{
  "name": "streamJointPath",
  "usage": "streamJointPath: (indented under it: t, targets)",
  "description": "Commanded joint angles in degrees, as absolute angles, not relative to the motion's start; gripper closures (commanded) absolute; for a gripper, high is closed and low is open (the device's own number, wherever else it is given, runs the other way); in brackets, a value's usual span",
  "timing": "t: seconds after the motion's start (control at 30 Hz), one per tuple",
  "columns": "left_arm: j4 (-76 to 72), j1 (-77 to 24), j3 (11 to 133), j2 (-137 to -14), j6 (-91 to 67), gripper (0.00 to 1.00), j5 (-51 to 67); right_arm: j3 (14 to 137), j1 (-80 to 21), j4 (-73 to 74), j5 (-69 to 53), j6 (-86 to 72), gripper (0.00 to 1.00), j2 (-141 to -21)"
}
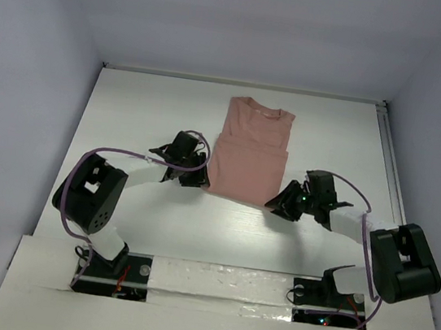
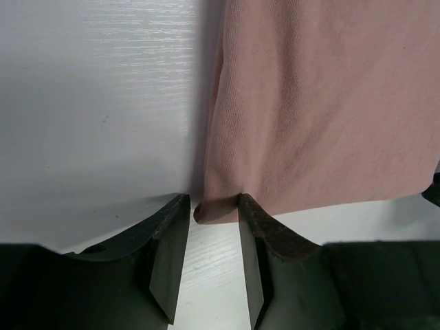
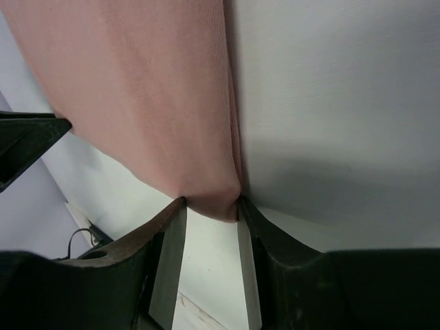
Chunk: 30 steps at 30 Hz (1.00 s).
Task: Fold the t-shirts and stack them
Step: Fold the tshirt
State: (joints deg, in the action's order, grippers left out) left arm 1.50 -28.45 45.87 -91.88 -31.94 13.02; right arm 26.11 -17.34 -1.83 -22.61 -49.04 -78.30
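The salmon-pink t-shirt (image 1: 248, 152) lies folded into a narrow strip on the white table (image 1: 147, 105), collar at the far end, with a doubled layer over its near half. My left gripper (image 1: 200, 180) is at the shirt's near left corner. In the left wrist view that gripper (image 2: 214, 203) is open, the corner of the cloth (image 2: 316, 103) lying between the fingertips, against the right one. My right gripper (image 1: 274, 205) sits at the near right corner. Seen from the right wrist, this gripper (image 3: 211, 204) is open and the cloth corner (image 3: 151, 89) fills the gap between its tips.
Pale walls close in the table on the left, back and right. A metal rail (image 1: 388, 152) runs along the right edge. The arm bases (image 1: 99, 267) stand on a raised white strip at the near edge.
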Motion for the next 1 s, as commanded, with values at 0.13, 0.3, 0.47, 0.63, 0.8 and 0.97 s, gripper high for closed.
streamJointPath:
  t: [0.13, 0.3, 0.47, 0.63, 0.8, 0.97]
  targets:
    - [1.2, -29.4, 44.3, -93.4, -31.6, 0.75, 13.2, 23.6, -17.8, -2.2, -18.3, -50.3, 0.67, -79.2]
    - [1.2, -29.9, 43.9, -93.5, -31.8, 0.85, 13.1, 23.5, -17.8, -2.0, -17.3, -50.3, 0.76, -78.0]
    - [1.8, -30.4, 43.5, -92.6, -32.0, 1.00, 12.8, 23.5, -17.8, -0.2, -16.6, -49.0, 0.95, -75.7]
    - [3.9, -30.4, 40.9, -88.9, -31.7, 1.00, 13.3, 22.7, -18.4, 4.3, -18.4, -47.9, 1.00, -71.3]
    - [13.1, -33.6, 37.3, -77.5, -31.1, 1.00, 14.3, 21.4, -19.5, 21.3, -20.1, -46.7, 1.00, -57.1]
    - [24.1, -35.5, 44.5, -65.0, -34.3, 1.00, 10.1, 30.5, -19.5, 38.5, -17.7, -44.9, 1.00, -41.8]
